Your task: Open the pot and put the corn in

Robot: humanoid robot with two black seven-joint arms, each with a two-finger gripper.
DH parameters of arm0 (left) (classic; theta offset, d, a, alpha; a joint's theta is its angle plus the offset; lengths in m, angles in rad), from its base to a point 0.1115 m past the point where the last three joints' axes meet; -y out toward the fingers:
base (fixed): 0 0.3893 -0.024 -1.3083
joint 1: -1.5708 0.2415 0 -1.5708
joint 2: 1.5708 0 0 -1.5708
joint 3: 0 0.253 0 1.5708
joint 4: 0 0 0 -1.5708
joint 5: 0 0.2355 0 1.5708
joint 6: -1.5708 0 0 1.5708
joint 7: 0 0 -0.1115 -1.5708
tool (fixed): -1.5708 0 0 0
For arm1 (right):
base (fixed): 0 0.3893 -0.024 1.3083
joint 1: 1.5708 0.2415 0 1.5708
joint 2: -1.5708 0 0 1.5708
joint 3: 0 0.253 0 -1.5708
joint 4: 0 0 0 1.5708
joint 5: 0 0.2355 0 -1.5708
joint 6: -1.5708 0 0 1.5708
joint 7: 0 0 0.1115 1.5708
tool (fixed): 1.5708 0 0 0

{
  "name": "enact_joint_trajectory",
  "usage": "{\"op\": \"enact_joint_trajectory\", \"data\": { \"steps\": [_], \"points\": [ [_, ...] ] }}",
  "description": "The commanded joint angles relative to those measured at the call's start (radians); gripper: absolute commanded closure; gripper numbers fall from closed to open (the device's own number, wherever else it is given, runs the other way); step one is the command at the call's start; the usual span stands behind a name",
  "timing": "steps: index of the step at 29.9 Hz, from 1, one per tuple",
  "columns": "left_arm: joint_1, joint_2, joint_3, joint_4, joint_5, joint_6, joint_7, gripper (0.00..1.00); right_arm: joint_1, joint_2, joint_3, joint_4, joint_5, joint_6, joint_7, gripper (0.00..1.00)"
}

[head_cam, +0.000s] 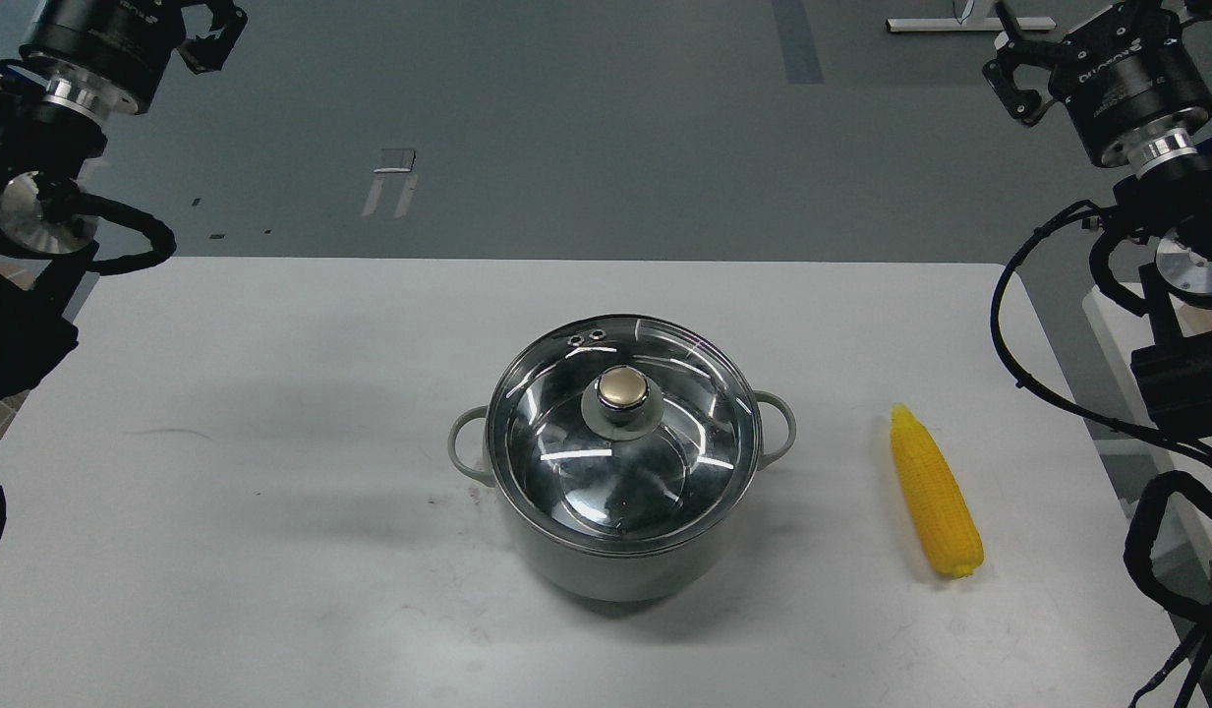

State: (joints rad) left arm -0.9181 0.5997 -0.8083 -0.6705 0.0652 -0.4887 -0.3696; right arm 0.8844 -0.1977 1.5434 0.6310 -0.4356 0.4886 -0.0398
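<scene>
The pale grey-green pot (pixel 606 570) stands in the middle of the white table, its two loop handles pointing left and right. A round glass lid (pixel 566 442) with a gold knob (pixel 621 389) covers it. The yellow corn (pixel 935 492) lies on the table to the pot's right, pointed end away from me. My left gripper (pixel 215 34) hangs high at the top left, far from the pot, dark and cut by the frame edge. At the top right my right gripper (pixel 1016 74) is raised well above and behind the corn, fingers apart and holding nothing.
The white table (pixel 271 472) ends at a far edge behind the pot and a right edge just past the corn. Black cables (pixel 1018 364) from my right arm hang beside that right edge. Grey floor lies beyond the table.
</scene>
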Motion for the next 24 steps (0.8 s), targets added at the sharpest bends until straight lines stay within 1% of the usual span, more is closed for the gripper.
{"op": "enact_joint_trajectory", "data": {
  "steps": [1,10,12,18,21,23,24],
  "points": [
    [-0.001,-0.005,0.001,0.0,-0.001,0.0,0.005,0.02,-0.001,-0.002,0.0,0.001,0.0,0.0,0.0,0.0],
    [-0.005,-0.014,0.001,-0.001,-0.001,0.0,0.012,0.02,0.001,-0.002,0.0,0.004,0.0,0.0,0.0,0.0],
    [-0.007,-0.014,0.0,-0.001,-0.002,0.0,0.005,0.02,-0.001,-0.011,0.0,0.009,0.0,0.0,-0.002,0.0],
    [-0.007,-0.008,0.008,-0.003,0.005,0.0,0.003,0.02,-0.001,-0.014,0.0,0.01,0.0,0.0,0.0,0.0],
    [-0.004,0.012,0.014,-0.046,0.011,0.0,-0.003,0.02,-0.001,-0.014,0.0,0.012,0.001,0.0,0.0,0.0],
    [0.01,0.064,0.02,-0.139,0.04,0.0,-0.005,0.02,-0.001,-0.014,0.0,0.013,0.001,0.0,-0.002,0.0],
    [0.013,0.078,0.02,-0.164,0.056,0.0,-0.005,0.02,-0.001,-0.014,0.0,0.013,0.001,0.0,0.0,0.0]
  ]
}}
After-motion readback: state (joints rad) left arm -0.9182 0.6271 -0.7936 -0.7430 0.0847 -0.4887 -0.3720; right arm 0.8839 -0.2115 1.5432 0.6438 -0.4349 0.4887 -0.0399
